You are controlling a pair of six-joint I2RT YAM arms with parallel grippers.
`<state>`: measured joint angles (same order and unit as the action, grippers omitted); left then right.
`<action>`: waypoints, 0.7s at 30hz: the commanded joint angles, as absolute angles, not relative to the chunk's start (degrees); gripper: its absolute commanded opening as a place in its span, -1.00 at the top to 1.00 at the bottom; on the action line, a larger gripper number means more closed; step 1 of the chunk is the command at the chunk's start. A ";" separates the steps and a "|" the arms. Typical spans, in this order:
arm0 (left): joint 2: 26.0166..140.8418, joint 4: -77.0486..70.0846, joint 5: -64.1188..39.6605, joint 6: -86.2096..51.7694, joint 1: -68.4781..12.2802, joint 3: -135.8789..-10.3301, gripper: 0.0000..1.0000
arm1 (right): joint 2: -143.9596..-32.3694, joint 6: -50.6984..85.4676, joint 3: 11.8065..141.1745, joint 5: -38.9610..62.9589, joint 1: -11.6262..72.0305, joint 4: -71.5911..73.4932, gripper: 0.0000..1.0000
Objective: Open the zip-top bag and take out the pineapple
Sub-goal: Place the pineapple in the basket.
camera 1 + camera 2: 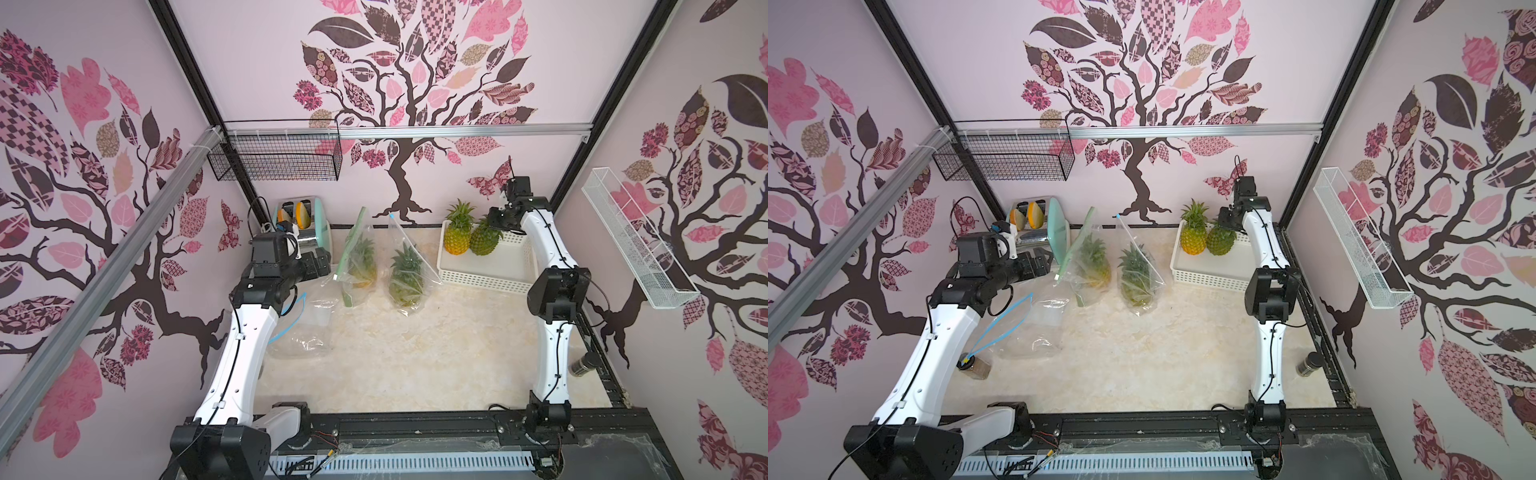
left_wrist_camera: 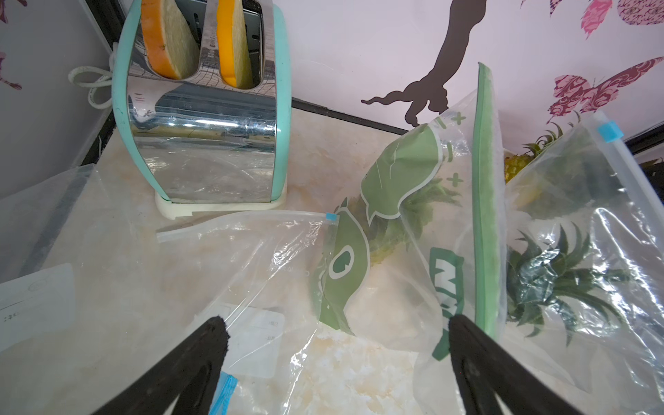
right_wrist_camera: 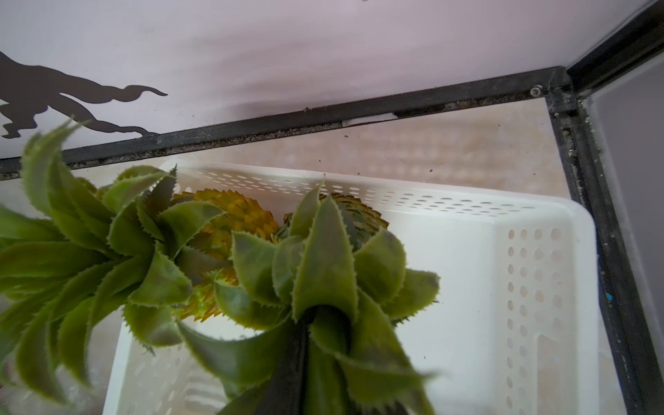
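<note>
White plastic basket [image 1: 482,279] at far right: in both top views we see the green pineapple [image 1: 484,241] standing in it beside a yellow pineapple [image 1: 456,237], with the right gripper [image 1: 500,218] on its crown and the right arm [image 1: 540,232] reaching far, wrist bent down. The left gripper [image 1: 320,266] hangs just left of the green-zip bag [image 1: 358,253]. Our left wrist view shows the left gripper [image 2: 337,323] spread wide, holding nothing, one finger just beside that bag's green strip. Our right wrist view shows the right gripper [image 3: 316,323] pinched on the crown's leaves.
</note>
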<state>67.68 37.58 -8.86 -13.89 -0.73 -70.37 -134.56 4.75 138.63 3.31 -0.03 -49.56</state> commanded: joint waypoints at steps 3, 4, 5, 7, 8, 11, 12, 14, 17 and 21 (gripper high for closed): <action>68.95 35.39 -8.79 -13.62 -0.73 -69.95 -0.97 | -136.71 2.95 143.31 5.92 -0.08 -45.46 1.00; 69.18 35.22 -8.94 -13.71 -0.77 -69.89 -0.97 | -136.76 2.78 143.35 6.10 -0.05 -45.34 1.00; 69.47 35.11 -9.17 -13.79 -0.78 -69.93 -0.97 | -136.76 2.64 143.24 6.32 -0.04 -45.18 0.94; 69.69 35.02 -9.40 -13.89 -0.75 -69.95 -0.96 | -136.67 2.51 142.96 6.51 -0.08 -44.65 0.74; 69.83 34.94 -9.51 -13.89 -0.85 -69.96 -0.96 | -136.54 2.42 142.82 6.56 -0.08 -44.33 0.63; 69.55 34.98 -9.49 -13.97 -0.87 -69.64 -0.96 | -136.00 2.37 142.11 6.90 -0.04 -43.32 0.35; 69.53 34.98 -9.49 -13.97 -0.86 -69.65 -0.96 | -135.74 2.42 141.80 7.13 -0.08 -42.96 0.28; 69.45 34.97 -9.44 -13.99 -0.87 -69.57 -0.97 | -135.03 2.60 140.80 7.69 -0.04 -41.93 0.16; 69.17 35.00 -9.49 -13.97 -0.88 -69.41 -0.96 | -133.72 2.79 138.89 8.13 -0.09 -40.23 0.02; 68.88 34.92 -9.49 -14.06 -0.87 -69.23 -0.96 | -132.51 3.28 137.51 8.28 -0.08 -38.69 -0.06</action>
<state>69.80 36.01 -9.19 -13.93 -0.75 -69.91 -135.70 2.76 138.04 6.96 -0.08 -40.51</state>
